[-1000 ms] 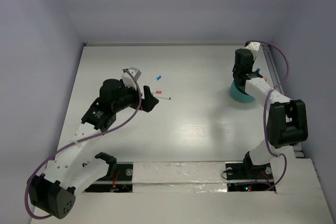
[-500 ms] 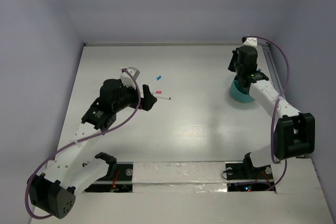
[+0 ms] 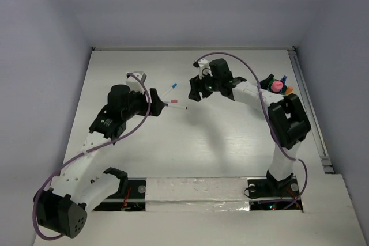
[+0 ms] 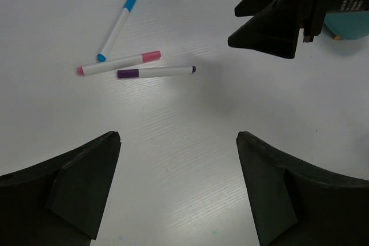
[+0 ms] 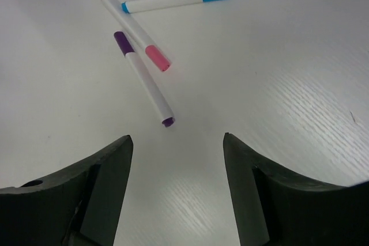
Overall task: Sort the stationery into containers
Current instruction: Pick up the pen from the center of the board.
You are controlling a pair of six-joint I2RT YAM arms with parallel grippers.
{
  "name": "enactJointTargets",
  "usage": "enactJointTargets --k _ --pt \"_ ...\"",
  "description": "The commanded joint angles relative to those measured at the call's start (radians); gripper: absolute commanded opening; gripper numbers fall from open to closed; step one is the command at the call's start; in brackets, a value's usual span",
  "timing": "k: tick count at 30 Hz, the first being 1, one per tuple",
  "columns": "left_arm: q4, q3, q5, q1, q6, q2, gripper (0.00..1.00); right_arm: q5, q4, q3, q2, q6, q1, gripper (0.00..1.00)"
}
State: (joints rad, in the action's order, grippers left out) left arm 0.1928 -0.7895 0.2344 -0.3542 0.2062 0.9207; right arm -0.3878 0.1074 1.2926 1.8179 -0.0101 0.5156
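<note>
Left gripper [image 4: 179, 191]: jaws spread wide, nothing held, above table [image 4: 190, 136]. Right gripper [image 5: 176, 191]: same, wide open, empty, facing left gripper.

Three markers on table between both claws, ahead of each set of fingertips:
- purple-capped marker [image 5: 144, 79] nearest to both claws
- pink-capped marker [image 5: 134, 30] just beyond it, the two nearly touching
- blue-capped marker [image 5: 176, 0] farthest out, one end close to pink one's tip

Teal holder [image 4: 349, 24]: behind right gripper, mostly hidden by it, well apart from markers.
</note>
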Motion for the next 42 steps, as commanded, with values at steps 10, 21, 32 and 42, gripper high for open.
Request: enactJointTargets --k 10,21,32,42 --pt "-0.02 -0.005 0.006 0.089 0.019 0.001 0.94 0.107 0.284 0.391 0.299 0.222 0.165 0.62" --pt "-0.016 -0.005 -0.001 0.089 0.021 -0.005 0.99 0.236 0.298 0.377 0.357 0.228 0.221 0.47" --pt "-0.018 -0.005 0.002 0.098 0.024 -0.022 0.99 0.17 0.279 0.234 0.274 0.153 0.285 0.33" --pt "-0.021 -0.007 -0.069 0.139 0.041 -0.104 0.99 0.248 0.238 0.379 0.38 0.061 0.314 0.57"
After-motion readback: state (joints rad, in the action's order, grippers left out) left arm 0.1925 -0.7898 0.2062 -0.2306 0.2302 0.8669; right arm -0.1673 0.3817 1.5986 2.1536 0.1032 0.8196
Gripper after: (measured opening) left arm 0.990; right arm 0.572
